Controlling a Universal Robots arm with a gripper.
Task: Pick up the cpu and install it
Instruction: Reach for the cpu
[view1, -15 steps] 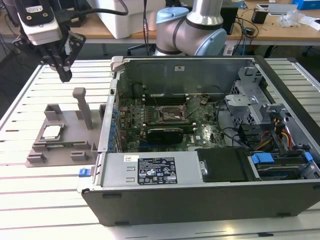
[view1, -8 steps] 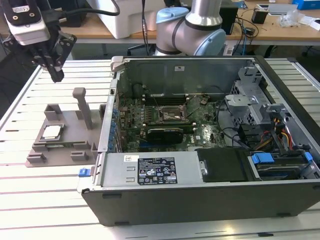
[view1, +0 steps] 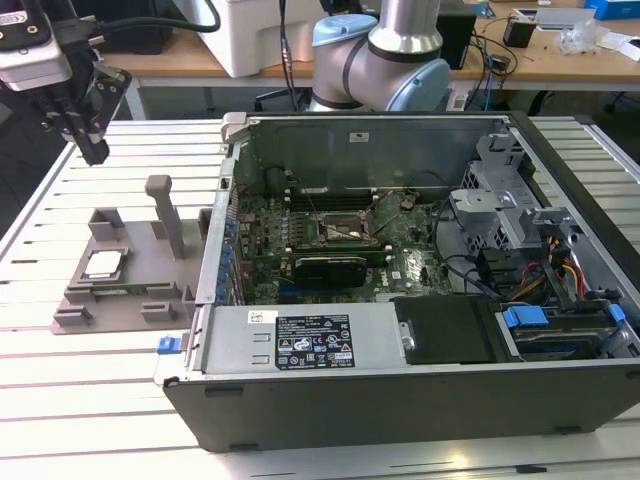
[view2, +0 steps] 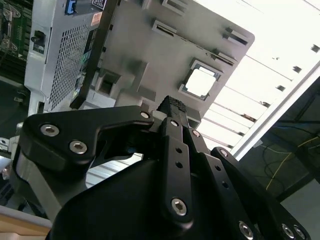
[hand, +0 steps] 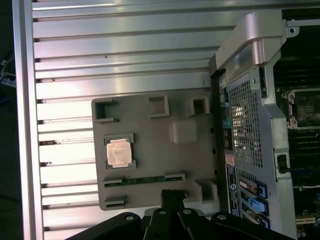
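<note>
The cpu (hand: 120, 152) is topped with smooth, pale metal of a satin sheen. The tray (hand: 150, 195) is moulded in matt grey plastic. The surface (hand: 125, 50) is formed of ribbed, glossy metal slats. The gripper (view2: 172, 106) is finished in matt black and set with shiny metal screw heads (view2: 178, 204).

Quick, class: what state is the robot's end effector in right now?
End effector: closed, holding nothing, above the grey tray where the cpu lies.
</note>
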